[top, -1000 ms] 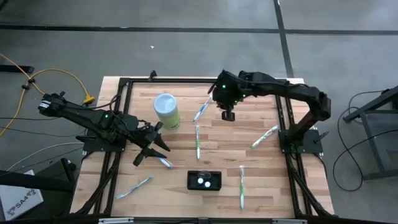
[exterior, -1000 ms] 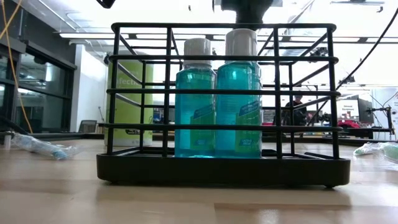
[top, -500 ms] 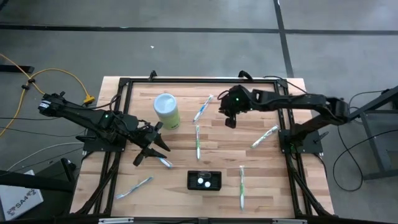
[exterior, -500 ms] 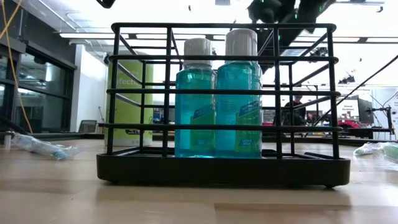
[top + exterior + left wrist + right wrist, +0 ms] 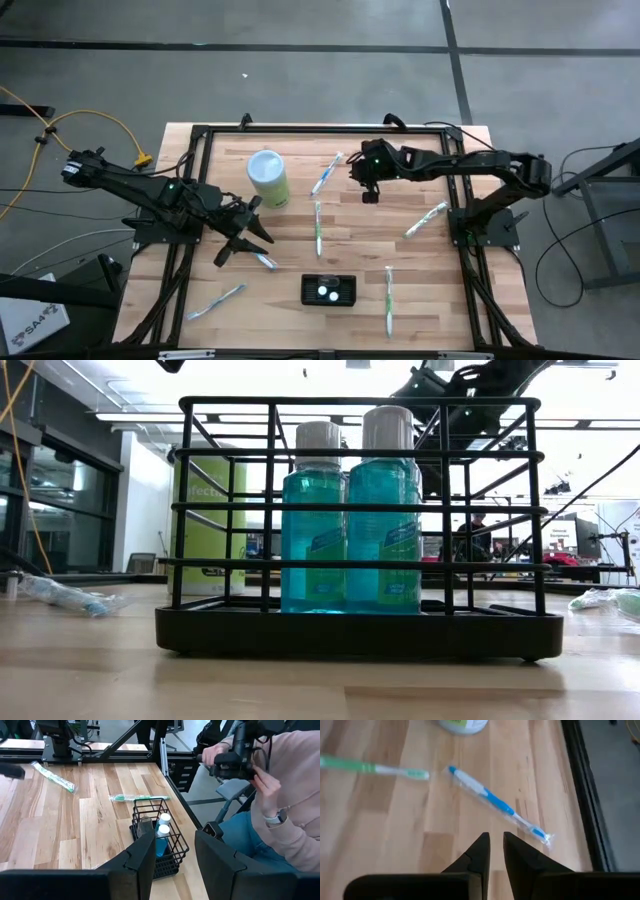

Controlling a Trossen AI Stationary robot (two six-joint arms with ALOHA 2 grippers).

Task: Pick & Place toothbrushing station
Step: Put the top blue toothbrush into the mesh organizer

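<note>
The toothbrushing station is a small black wire rack with two blue bottles in it. It stands on its base near the table's front edge, and fills the low view. My left gripper is open and empty at the table's left, and the station lies ahead of it in the left wrist view. My right gripper hovers over the far middle of the table with its fingers a narrow gap apart and empty. It is above bare wood beside a blue wrapped toothbrush.
A pale green cylinder stands at the far left. Several toothbrushes lie scattered: blue, green, one at the right, one beside the station. A black frame rims the table. A person sits beyond the near edge.
My right arm has come down and stretched out flatter over the far middle of the table. Its gripper stays above nearly the same spot, beside the blue toothbrush. The station has not moved.
</note>
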